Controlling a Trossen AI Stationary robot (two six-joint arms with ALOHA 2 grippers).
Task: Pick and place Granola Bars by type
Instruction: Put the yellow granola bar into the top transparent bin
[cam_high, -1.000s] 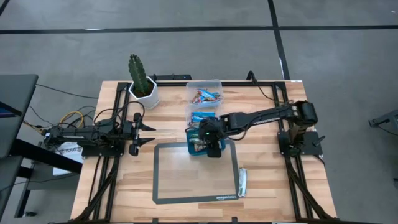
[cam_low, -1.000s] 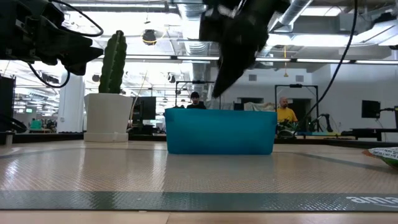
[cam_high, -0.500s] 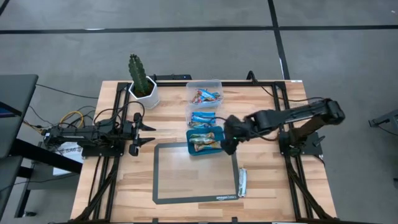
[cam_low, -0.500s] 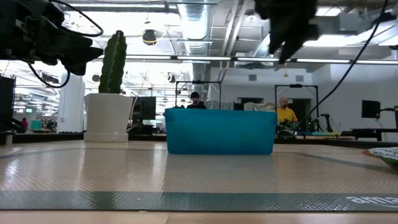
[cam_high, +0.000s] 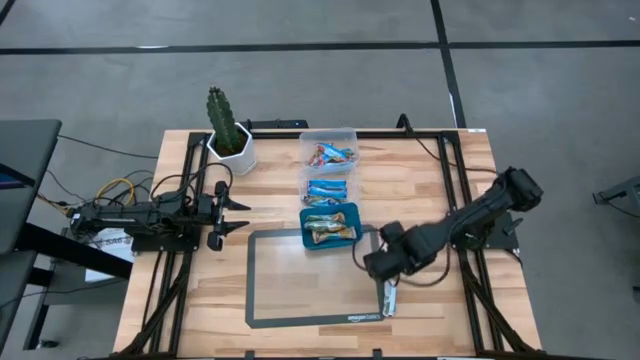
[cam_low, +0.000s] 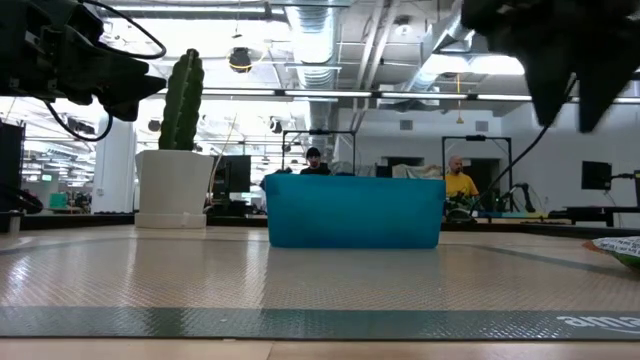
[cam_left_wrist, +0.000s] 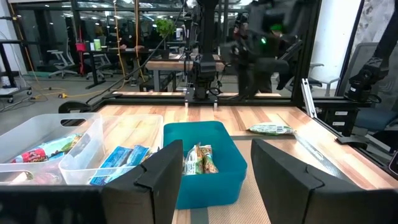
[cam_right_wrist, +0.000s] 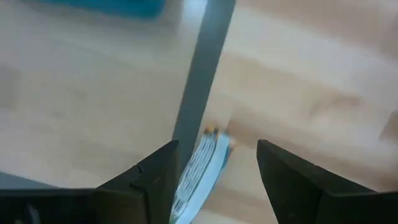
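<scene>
We've got the right tool (cam_high: 381, 268) over the last granola bar (cam_high: 390, 293), fingers apart, bar flat on the desk straddling the mat's edge (cam_high: 378, 262). That thin wrapper could slip or skid. Left tool (cam_high: 240, 214) waits open.

Left claw (cam_high: 232, 215): fingers spread, arm lying low along the table's left edge (waiting).
Right claw (cam_high: 378, 266): fingers apart, empty, arm stretched diagonally inward, angled down.
</scene>
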